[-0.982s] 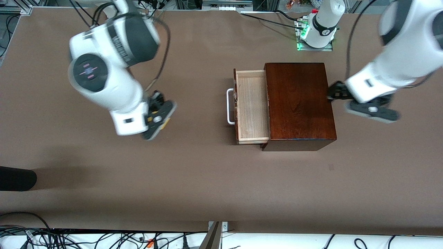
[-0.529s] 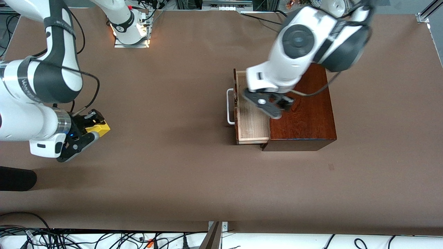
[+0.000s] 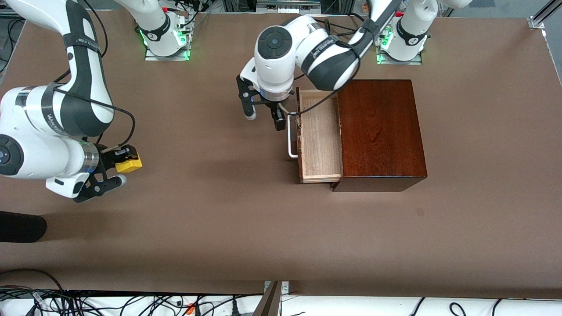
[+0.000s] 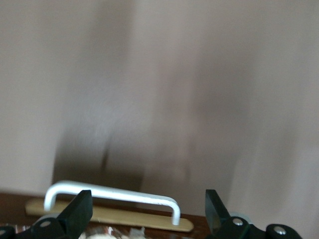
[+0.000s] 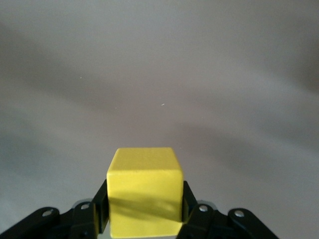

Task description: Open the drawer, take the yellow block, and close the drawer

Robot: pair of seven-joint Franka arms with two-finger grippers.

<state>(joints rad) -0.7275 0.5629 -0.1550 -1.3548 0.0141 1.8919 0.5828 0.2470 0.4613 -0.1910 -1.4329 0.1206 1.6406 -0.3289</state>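
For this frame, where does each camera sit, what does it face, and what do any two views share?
Front view: high across the table, facing both arm bases; shows both arms, the wooden box, the open drawer.
Left wrist view: on the left arm's wrist, facing the drawer's white handle; left gripper jaws spread.
Right wrist view: on the right arm's wrist, facing bare table; right gripper clamps the yellow block.
Shared: handle and block also show in the front view.

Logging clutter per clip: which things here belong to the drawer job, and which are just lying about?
Belongs:
- drawer, open, no block in it
- yellow block, held by the right gripper
- left gripper, open by the white handle
- wooden box

Lying about:
- dark object at the table edge
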